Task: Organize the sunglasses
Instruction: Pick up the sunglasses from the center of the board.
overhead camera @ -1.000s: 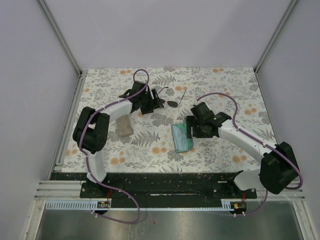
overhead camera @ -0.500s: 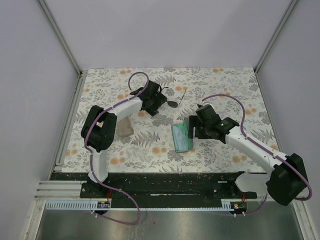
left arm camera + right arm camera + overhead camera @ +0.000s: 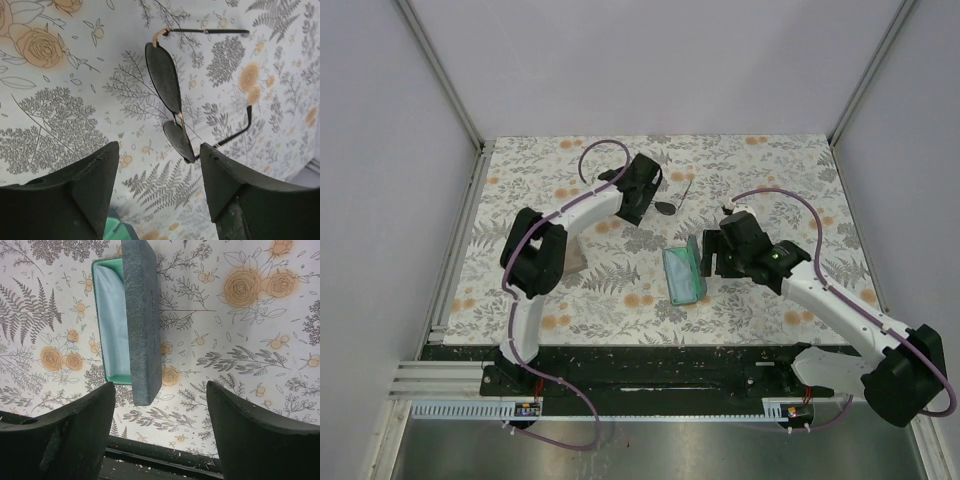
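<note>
both arms [image 3: 575,208] [image 3: 825,297] outstretched, grippers [image 3: 159,150] [image 3: 160,387] spread wide

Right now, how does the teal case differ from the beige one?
The teal case is open, showing a pale blue inside; the beige case looks closed. The teal case lies mid-table under the right end effector; the beige case is partly hidden by the left arm. Both are oblong.

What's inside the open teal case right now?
Only a light-blue cloth shows in the teal case, with nothing on top of it. The raised lid covers the strip of the interior along the hinge, so that part cannot be checked.
</note>
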Controlling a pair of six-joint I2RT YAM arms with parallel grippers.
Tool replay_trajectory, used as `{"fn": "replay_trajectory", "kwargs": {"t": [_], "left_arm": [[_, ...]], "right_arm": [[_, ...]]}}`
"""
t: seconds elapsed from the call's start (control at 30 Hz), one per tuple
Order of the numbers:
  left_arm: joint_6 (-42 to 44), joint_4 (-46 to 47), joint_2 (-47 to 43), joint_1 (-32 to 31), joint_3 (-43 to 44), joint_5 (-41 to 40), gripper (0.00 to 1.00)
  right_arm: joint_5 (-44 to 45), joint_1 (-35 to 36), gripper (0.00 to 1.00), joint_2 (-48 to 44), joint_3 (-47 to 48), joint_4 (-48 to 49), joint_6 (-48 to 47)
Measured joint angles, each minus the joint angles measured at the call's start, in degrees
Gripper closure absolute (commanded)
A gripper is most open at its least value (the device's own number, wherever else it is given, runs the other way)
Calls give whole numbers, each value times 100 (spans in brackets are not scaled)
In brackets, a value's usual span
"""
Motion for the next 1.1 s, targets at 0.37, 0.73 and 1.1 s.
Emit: {"fn": "replay_trajectory", "kwargs": {"t": [0.37,0.73,1.1], "left_arm": [[-332,-345,807,-13,662,-238,35],[-330,-138,868,-22,732,-232,90],[-13,625,315,37,-339,-195,100]], "right_arm": [[151,0,19,-437,-39,-168,-85],[149,0,19,-411,-63,-199,-87],[149,0,19,-332,-70,-203,-79]]}}
